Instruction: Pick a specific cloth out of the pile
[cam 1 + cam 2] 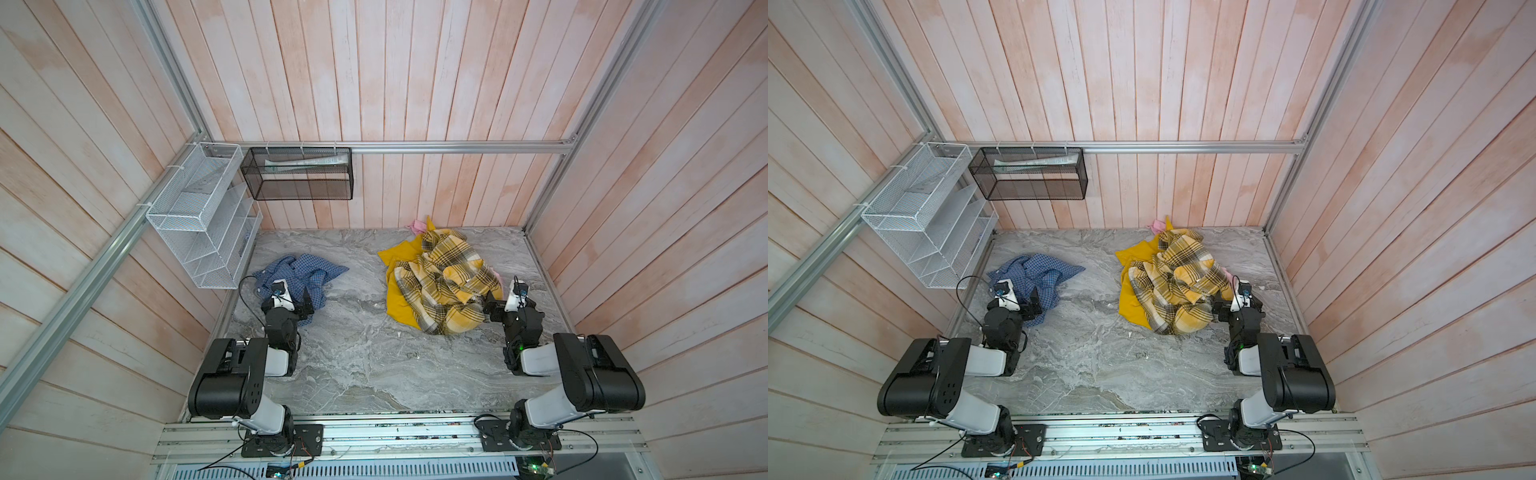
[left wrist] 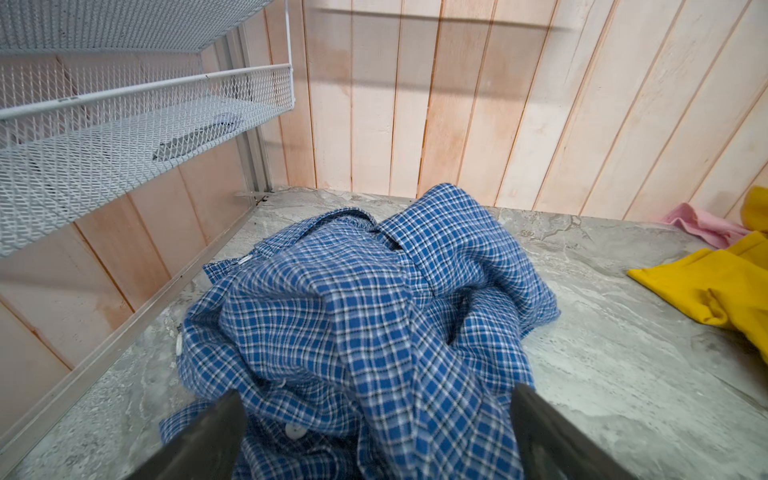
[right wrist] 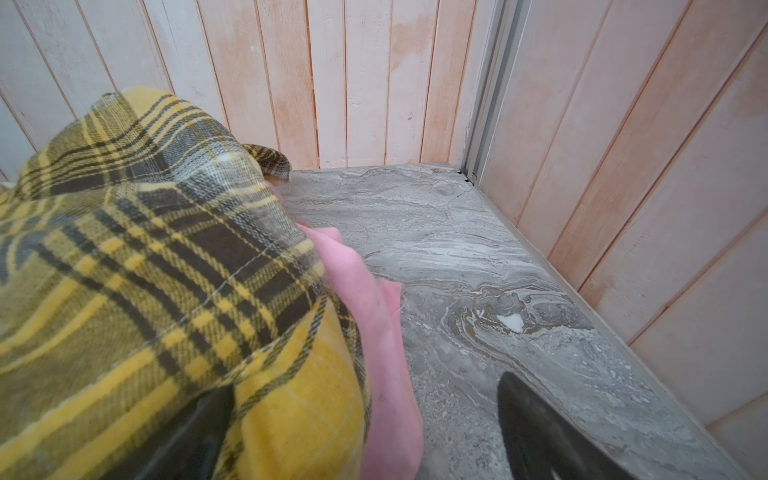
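Over on the left side of the grey marbled worktop (image 1: 365,365) lies the blue-and-white fine-checked shirt-like cloth (image 1: 301,272), crumpled in a heap on its own near the foot of the left wall, where a white wire-mesh rack (image 1: 199,220) hangs. The wrist view above it shows its collar and a few white buttons among the folds (image 2: 365,316). It is well apart from the pile (image 1: 440,286) on the right side, with bare worktop between the two in both top views. That pile is mostly a rumpled yellow, black and white plaid cloth (image 1: 451,278) lying over a plain mustard-yellow cloth (image 1: 397,291). A small pink cloth (image 1: 417,225) peeks out at the back against the planked wall. The left pincer (image 1: 305,307) hangs low at the near edge of the checked cloth with its jaws spread wide. A ridge of the fabric rises between the two dark fingers (image 2: 208,432), but nothing is pinched. The right pincer (image 1: 492,305) sits at the right edge of the pile, also wide open. In its wrist view one finger is in front of the plaid cloth (image 3: 145,270) and the other is over bare stone, with a pink fold (image 3: 374,324) lying loose between them. A black mesh basket (image 1: 299,178) hangs on the back wall.
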Robot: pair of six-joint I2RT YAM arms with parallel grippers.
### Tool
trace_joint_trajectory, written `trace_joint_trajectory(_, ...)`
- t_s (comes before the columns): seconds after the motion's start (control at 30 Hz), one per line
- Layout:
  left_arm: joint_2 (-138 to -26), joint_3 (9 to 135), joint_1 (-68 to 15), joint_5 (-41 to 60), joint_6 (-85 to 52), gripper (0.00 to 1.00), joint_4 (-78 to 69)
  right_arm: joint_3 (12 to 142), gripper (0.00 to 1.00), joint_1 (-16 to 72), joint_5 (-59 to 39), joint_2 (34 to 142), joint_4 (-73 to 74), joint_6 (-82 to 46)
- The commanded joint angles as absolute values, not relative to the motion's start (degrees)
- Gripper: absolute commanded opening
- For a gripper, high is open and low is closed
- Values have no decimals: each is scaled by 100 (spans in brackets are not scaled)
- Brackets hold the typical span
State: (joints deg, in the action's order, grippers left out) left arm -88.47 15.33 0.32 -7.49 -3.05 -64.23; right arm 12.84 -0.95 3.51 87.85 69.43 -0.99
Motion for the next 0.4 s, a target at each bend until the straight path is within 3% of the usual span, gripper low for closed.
trace_joint_trajectory(0.0, -8816, 1608, 22, -669, -232, 100, -6407, 1382, 98, -119, 261, 8719, 6935, -64)
trace_joint_trajectory(0.37, -8820, 1609, 15, -668, -235, 100, -6419, 1381, 98, -123, 263, 8723, 6940, -70)
